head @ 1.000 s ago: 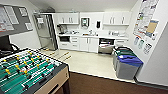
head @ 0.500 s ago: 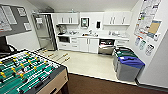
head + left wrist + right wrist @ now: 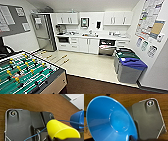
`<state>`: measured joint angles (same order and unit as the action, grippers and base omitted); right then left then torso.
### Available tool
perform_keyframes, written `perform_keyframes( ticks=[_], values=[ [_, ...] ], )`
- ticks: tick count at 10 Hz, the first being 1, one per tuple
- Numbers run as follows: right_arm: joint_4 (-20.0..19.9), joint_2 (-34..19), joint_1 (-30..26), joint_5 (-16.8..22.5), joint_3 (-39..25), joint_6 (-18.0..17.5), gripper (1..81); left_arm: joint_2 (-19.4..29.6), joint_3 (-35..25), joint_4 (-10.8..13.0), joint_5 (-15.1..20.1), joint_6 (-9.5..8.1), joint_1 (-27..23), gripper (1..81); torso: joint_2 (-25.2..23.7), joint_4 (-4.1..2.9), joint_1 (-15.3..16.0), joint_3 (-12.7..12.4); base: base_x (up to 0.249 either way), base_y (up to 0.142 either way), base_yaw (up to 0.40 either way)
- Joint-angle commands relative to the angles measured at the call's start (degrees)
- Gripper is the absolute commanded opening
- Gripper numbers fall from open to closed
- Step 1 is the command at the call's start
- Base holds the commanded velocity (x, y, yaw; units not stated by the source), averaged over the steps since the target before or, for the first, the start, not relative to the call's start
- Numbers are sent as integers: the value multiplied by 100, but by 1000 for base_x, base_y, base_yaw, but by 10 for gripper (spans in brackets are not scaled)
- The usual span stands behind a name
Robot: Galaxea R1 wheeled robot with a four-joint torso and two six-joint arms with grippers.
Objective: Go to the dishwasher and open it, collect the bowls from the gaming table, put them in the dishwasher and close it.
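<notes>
The dishwasher (image 3: 107, 47) stands under the far counter, its door lowered and its dark inside showing. The gaming table (image 3: 27, 75), with a green field and rods, lies close at the lower left of the head view. In the left wrist view a yellow bowl (image 3: 61, 130) is tilted above the brown floor, with my left gripper (image 3: 50, 138) shut on its rim. Beside it shows the edge of a blue bowl (image 3: 77, 120). In the right wrist view the blue bowl (image 3: 111, 119) faces the camera, my right gripper (image 3: 131, 138) shut on its rim.
Grey bins with blue and green lids (image 3: 130, 66) stand along the right wall. White cabinets (image 3: 87, 45) and a counter line the back, with a steel fridge (image 3: 43, 32) to their left. Pale floor (image 3: 87, 65) lies between me and the kitchen, after brown floor (image 3: 100, 87).
The whole head view has shifted slightly, so the camera has moved a little. Nothing in the room has moved.
</notes>
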<state>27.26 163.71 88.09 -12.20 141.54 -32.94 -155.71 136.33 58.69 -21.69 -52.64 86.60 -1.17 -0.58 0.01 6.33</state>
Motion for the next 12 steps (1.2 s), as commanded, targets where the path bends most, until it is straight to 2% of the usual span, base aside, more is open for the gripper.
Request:
perform_keyframes(
  ticks=[1,12],
  values=[
    [210,51,-138,227,-137,86,10,127,-45,64,86,-1,-192,10,0,0,0,0,132,0,0],
    [201,51,-129,227,-93,86,10,119,-45,56,86,-1,-192,10,0,0,0,0,146,0,0]
  ],
)
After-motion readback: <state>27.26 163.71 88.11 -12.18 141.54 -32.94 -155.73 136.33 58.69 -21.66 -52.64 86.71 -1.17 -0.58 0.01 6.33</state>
